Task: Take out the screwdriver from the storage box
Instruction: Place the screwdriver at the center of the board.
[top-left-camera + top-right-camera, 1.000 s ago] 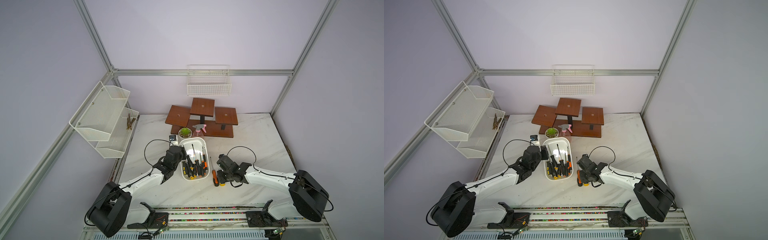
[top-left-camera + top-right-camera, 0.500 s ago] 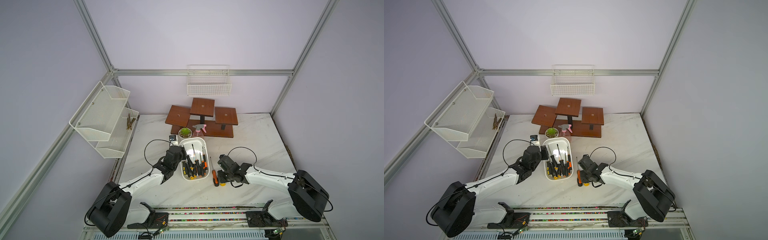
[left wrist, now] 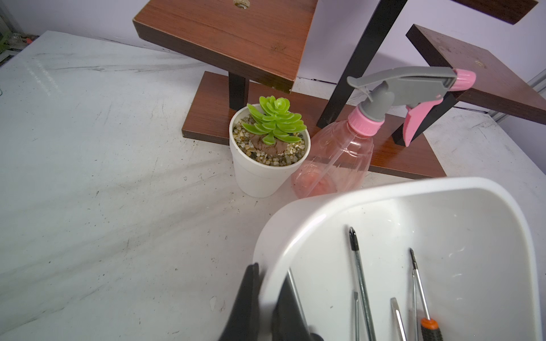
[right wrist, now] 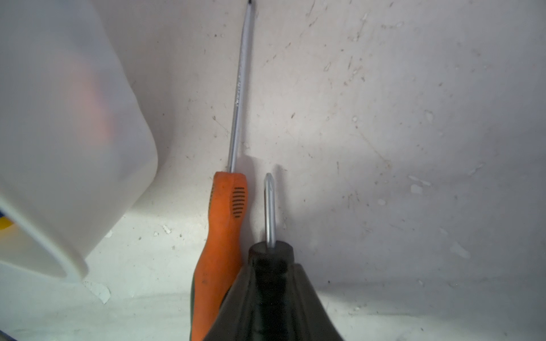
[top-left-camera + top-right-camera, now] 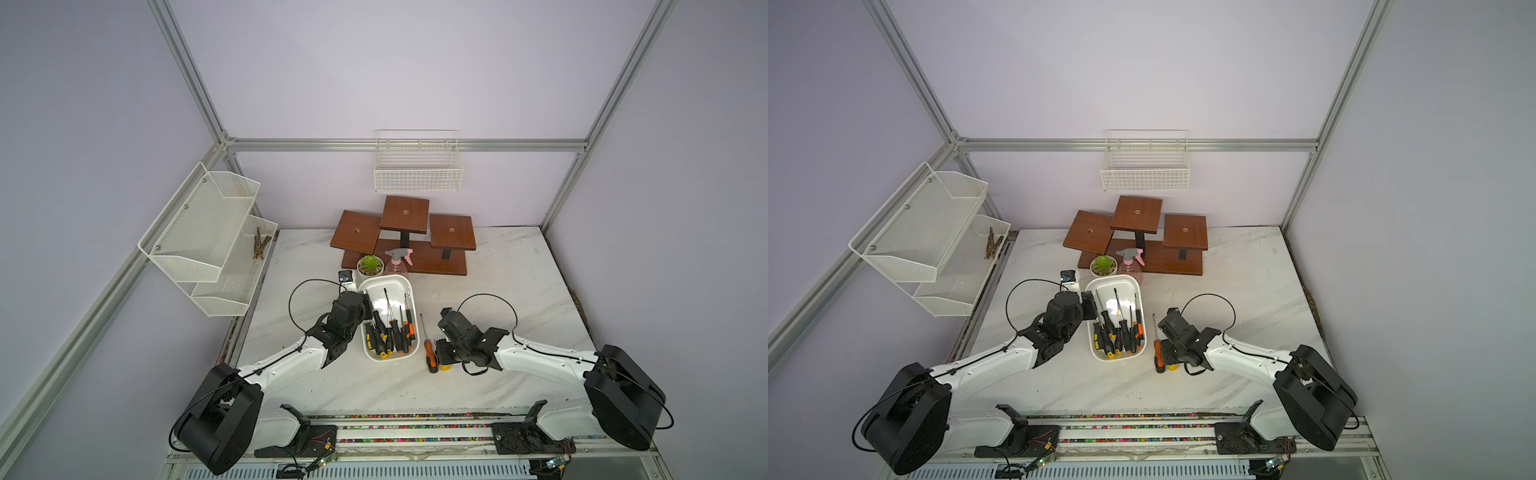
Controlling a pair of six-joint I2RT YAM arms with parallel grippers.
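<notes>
Screwdriver in the claw: a stubby black-handled screwdriver [image 4: 269, 206] with a silver cross tip is clenched by its handle in the right gripper [image 4: 270, 265], low over the white marble tabletop [image 5: 498, 270]. Whether it touches down cannot be told. It sits outside the shallow white plastic storage box [image 5: 417, 316], on the right arm's side. Right alongside it, a long orange-handled screwdriver [image 4: 224, 224] lies flat on the marble, shaft pointing away from the robot, just beside the box wall [image 4: 74, 118]. Across the way, the left gripper [image 3: 267, 283] is pinched onto the box's left rim [image 3: 384, 184], toward its far end, one finger outside, one inside. More black-handled screwdrivers [image 5: 390, 332] with yellow or orange ends lie in the box.
</notes>
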